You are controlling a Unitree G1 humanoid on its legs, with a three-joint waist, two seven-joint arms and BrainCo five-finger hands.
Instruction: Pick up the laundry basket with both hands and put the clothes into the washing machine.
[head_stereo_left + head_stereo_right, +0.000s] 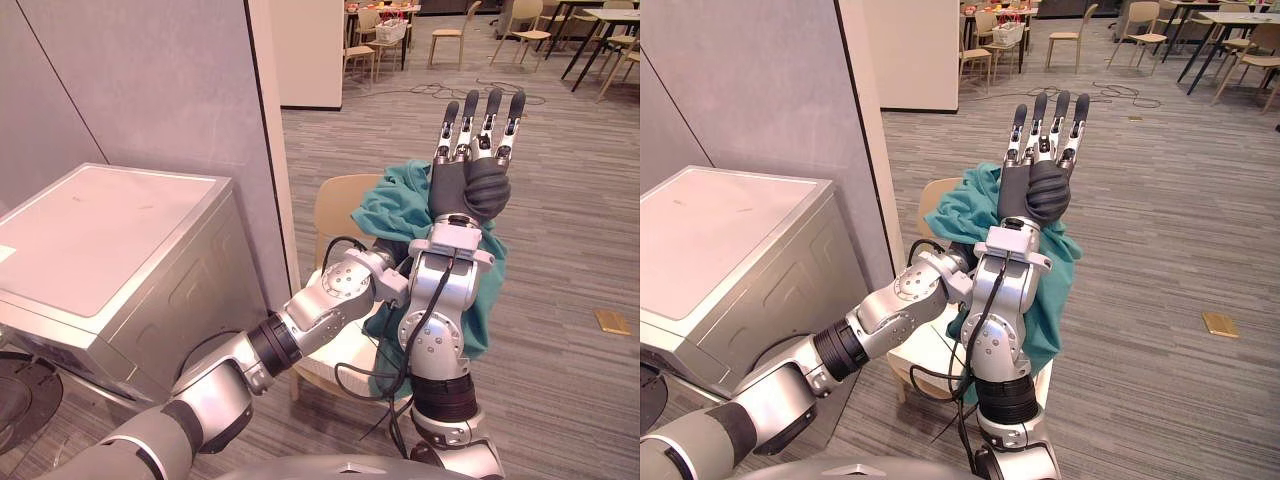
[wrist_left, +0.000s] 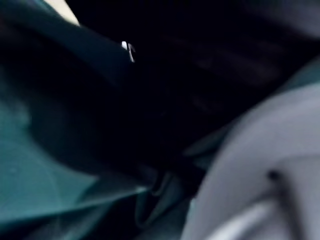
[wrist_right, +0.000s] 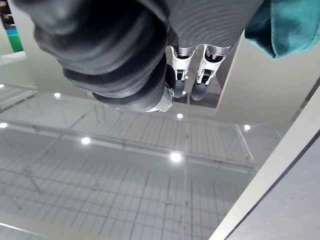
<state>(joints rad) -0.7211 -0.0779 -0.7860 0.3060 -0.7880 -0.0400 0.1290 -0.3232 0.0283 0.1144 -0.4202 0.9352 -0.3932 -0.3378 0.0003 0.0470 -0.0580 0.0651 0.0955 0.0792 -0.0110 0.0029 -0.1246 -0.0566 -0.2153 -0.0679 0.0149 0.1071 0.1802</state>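
A teal cloth [image 1: 400, 215] hangs from my left hand over a beige chair [image 1: 338, 205] in front of me. My right hand [image 1: 478, 150] is raised upright before the cloth, open, its fingers [image 3: 207, 70] straight and holding nothing. My left arm [image 1: 320, 310] reaches across behind the right forearm into the teal cloth [image 2: 30, 190], where its hand is hidden. The washing machine [image 1: 110, 250], a grey box with a flat white top, stands at my left. A corner of the teal cloth [image 3: 285, 25] shows beside the right hand.
A grey partition wall [image 1: 150, 90] rises behind the machine. A dark round thing [image 1: 20, 400] sits low by the machine's near corner. Chairs and tables [image 1: 450, 30] stand far back. A small tan block [image 1: 612, 321] lies on the carpet at right.
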